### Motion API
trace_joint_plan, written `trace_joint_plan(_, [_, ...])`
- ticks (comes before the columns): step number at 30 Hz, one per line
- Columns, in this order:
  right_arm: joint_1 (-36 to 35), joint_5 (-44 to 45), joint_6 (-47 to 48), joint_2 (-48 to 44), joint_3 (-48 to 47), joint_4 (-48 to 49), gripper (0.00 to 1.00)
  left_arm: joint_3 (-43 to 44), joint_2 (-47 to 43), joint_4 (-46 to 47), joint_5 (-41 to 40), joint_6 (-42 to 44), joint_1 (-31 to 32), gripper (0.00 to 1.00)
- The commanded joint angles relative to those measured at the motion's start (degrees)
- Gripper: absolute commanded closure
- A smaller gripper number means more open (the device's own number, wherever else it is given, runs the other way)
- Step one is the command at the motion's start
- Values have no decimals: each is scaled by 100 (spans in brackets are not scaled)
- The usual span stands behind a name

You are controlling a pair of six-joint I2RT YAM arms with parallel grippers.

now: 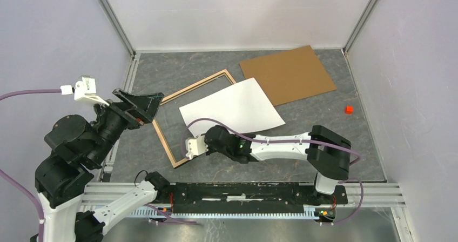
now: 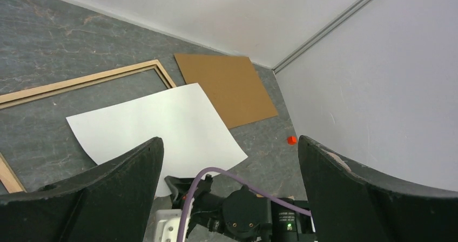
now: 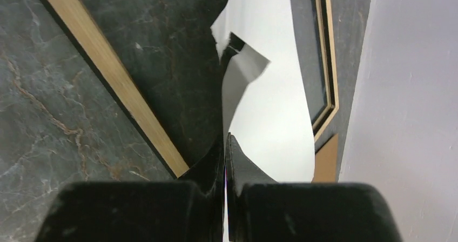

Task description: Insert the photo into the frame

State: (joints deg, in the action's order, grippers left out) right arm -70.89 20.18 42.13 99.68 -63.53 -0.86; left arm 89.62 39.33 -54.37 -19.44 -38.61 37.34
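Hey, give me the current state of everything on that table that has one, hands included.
Frame: flat, light wood face up, nothing seated inside.
Photo: white side up, lying partly over the frame.
Backing board: flat, at the far side of the table.
Left hand: open, empty, raised off the table.
Right hand: shut, apparently pinching the photo's near edge.

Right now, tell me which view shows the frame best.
Top external: the frame shows nearly whole, the photo overlapping its right part. Left wrist catches mostly its far rail; right wrist, two close rail pieces.
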Motion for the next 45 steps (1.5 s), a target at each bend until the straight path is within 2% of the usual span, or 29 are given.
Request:
trace_joint_plan(1, [-125,157,107,105,4,792,100,-19,123,-13,-97,160,-19,0])
trace_joint_plan(7, [-350,-137,190,212,332,1490,100,-76,127,-12,-112,170,-16,0])
trace_joint_plan(12, [-493,-339,331,570,-44,1411,100,-84,97,-12,-147,216,-16,0])
trace_joint_plan(23, [-513,-352,-27,1233,-1020,1119,100,49,185,-18,-76,284,-16,0])
trace_joint_plan(29, [-513,-377,-42,1445,-1275,1119,100,121,237,-16,-69,318,-17,0])
trace_joint_plan(36, [-474,-23,-110,1651,-1459,1097,100,163,272,-30,-69,337,-16,0])
trace_joint_plan(45, [-331,117,-196,1736,-1408,1237,100,167,312,-30,-25,338,-16,0])
